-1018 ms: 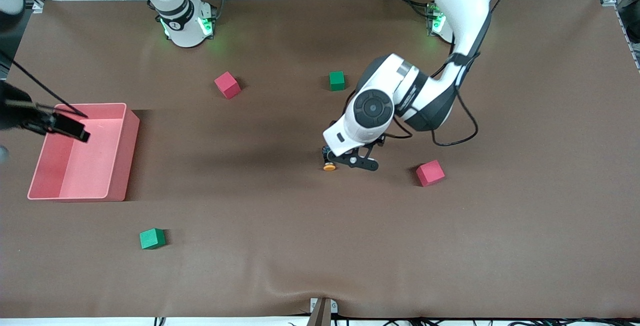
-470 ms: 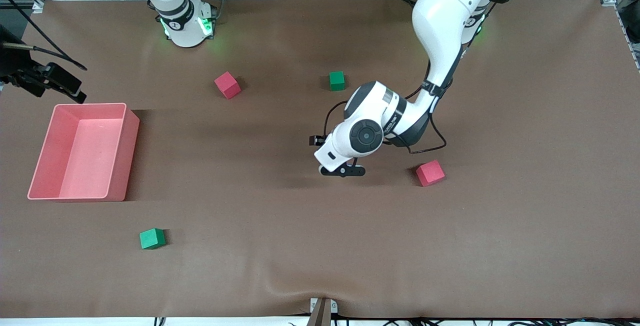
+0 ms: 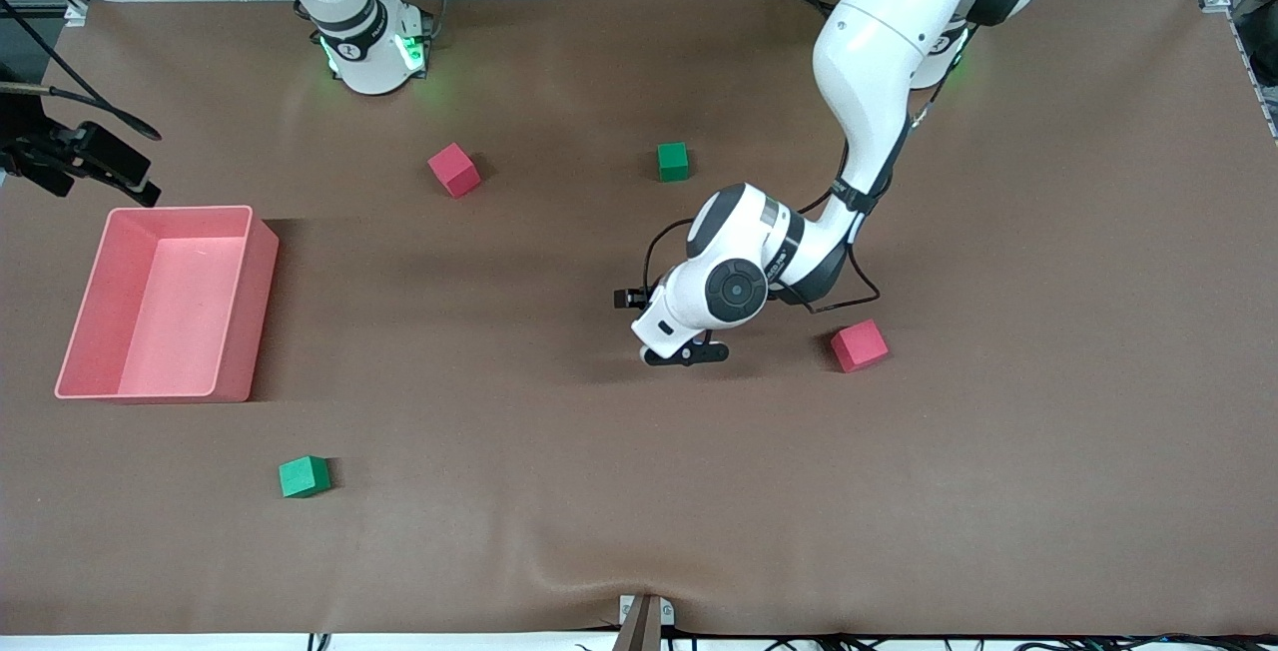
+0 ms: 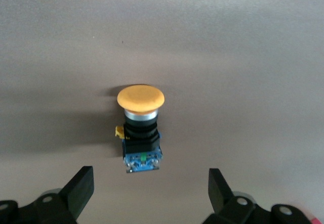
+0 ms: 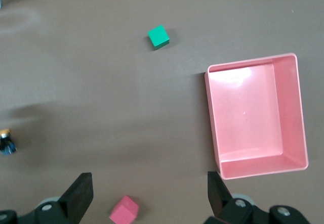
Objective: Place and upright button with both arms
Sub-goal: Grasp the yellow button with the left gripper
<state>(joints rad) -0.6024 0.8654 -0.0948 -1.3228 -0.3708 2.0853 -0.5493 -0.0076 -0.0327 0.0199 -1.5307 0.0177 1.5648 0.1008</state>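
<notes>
So the left arm's black two-finger gripper [image 3: 685,353] is down low around the middle of the brown table [image 3: 998,481], jaws spread wide and holding nothing. In the left wrist view the tiny push-button with the round orange cap and short black body with blue bits [image 4: 140,133] is lying on its side on the table, sitting between the two black fingers [image 4: 81,188] without touching either one. From the front camera the button itself is hidden under that arm's wrist.

The right arm's black gripper [image 3: 95,162] is hanging up in the air at about 9 o'clock in the front view, just off the pink plastic bin [image 3: 240,331] on the side toward the robot bases. Its jaws are also wide apart, nothing in them, and the arm's just waiting there.

Other stuff lying around: a pink foam cube [image 3: 859,345] near the left gripper, toward the left arm's end of the table, another pink cube [image 3: 454,170] and a green foam cube [image 3: 673,161] up around 12 o'clock, plus a second green cube [image 3: 304,476] down at 7 o'clock.
</notes>
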